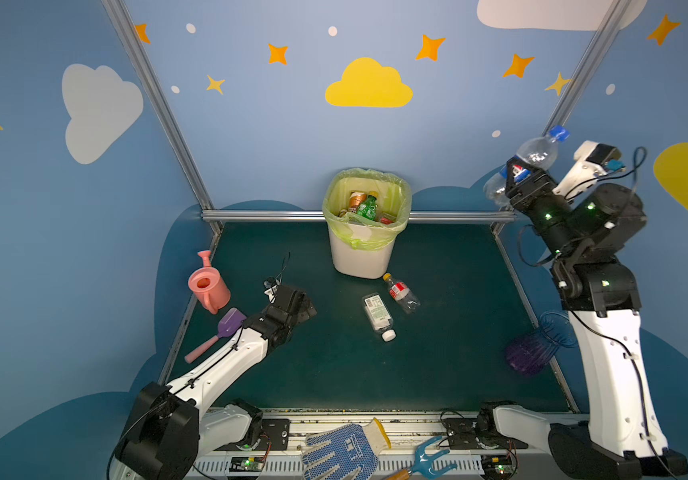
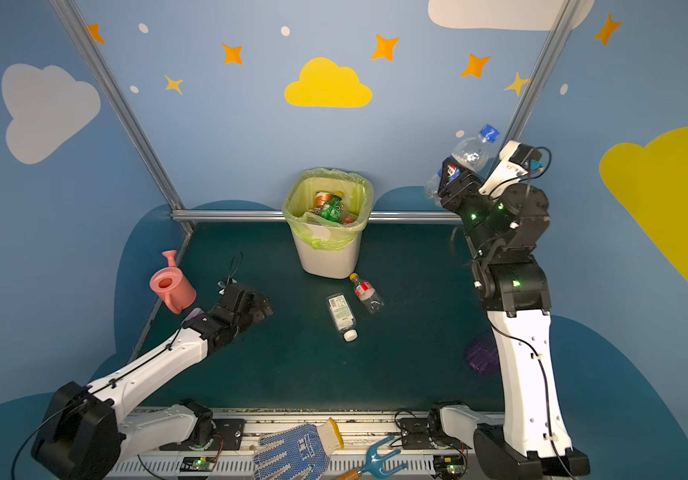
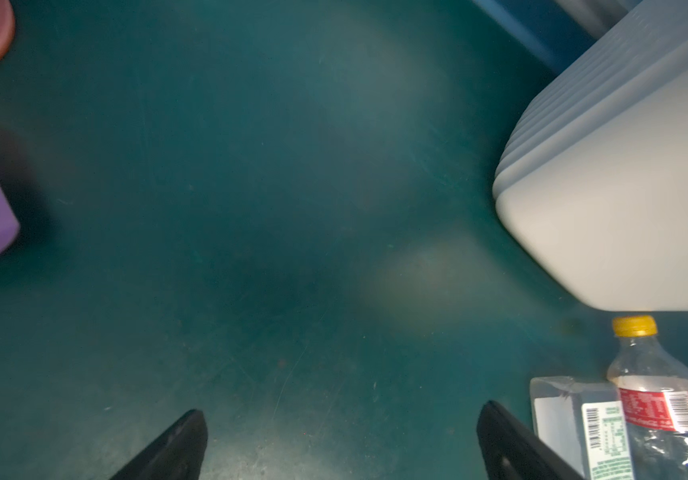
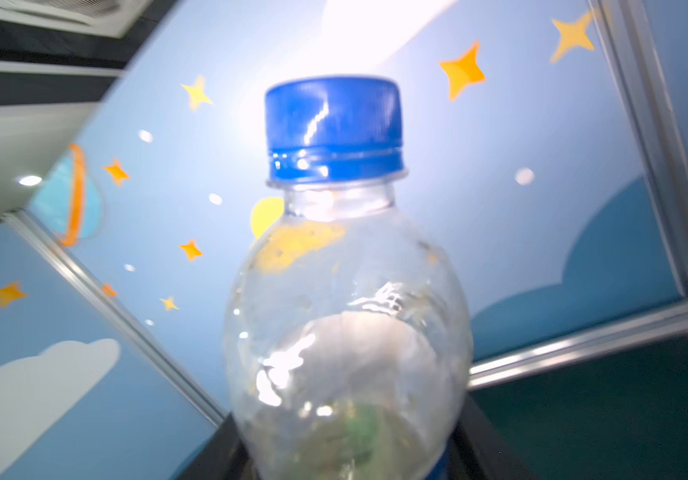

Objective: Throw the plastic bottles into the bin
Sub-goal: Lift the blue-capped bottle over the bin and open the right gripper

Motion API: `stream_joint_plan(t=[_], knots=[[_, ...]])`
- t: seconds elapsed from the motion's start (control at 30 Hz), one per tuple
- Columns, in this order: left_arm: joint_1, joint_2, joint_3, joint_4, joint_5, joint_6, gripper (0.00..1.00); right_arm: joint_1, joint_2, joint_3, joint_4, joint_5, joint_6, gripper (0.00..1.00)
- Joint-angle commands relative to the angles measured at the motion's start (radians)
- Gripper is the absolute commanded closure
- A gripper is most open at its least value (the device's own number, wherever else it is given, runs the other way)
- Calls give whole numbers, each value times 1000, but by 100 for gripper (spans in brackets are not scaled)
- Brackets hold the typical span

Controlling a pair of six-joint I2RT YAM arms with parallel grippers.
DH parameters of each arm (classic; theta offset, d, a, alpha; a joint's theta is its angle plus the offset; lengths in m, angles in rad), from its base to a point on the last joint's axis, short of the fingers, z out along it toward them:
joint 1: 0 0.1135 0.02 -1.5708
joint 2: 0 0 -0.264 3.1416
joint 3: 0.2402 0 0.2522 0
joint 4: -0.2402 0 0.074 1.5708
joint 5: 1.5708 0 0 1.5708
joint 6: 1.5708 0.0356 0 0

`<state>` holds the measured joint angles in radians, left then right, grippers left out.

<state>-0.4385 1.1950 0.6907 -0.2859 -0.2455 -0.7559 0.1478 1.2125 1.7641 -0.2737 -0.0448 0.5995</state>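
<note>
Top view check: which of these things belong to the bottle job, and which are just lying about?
Job:
blue-capped bottle, held in right gripper
yellow-capped bottle
white-capped bottle
bin

Lying about:
pink watering can
purple scoop
purple basket
glove
blue hand fork

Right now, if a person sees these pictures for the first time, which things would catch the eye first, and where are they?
Most striking is the clear bottle with a blue cap, held high in the air by the right gripper at the right side, far above the table. Next comes the white bin at the back middle of the green table, already holding several bottles, with two more bottles lying just in front of it. The left gripper hangs open and empty.
</note>
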Motion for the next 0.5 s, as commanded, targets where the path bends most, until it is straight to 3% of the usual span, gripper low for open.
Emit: stream_joint_plan(t=[0.0, 0.1, 0.17, 0.2, 0.3, 0.37, 0.47], knots=[[5, 24, 5, 5, 34, -22, 0, 22, 142, -8, 72, -134, 52, 45], [5, 48, 22, -11, 60, -23, 0, 120, 345, 70, 34, -237, 48, 41], [5, 65, 30, -12, 76, -27, 0, 176, 530, 202, -62, -365, 9, 38], [6, 75, 34, -13, 85, -30, 0, 196, 630, 325, -161, -416, -25, 35], [6, 92, 47, -34, 113, -26, 0, 222, 818, 685, -434, -382, -129, 19], [5, 93, 48, -42, 127, -22, 0, 223, 814, 778, -475, -324, -159, 11], [4, 85, 36, -30, 136, -18, 0, 224, 646, 620, -336, -219, -163, 4]])
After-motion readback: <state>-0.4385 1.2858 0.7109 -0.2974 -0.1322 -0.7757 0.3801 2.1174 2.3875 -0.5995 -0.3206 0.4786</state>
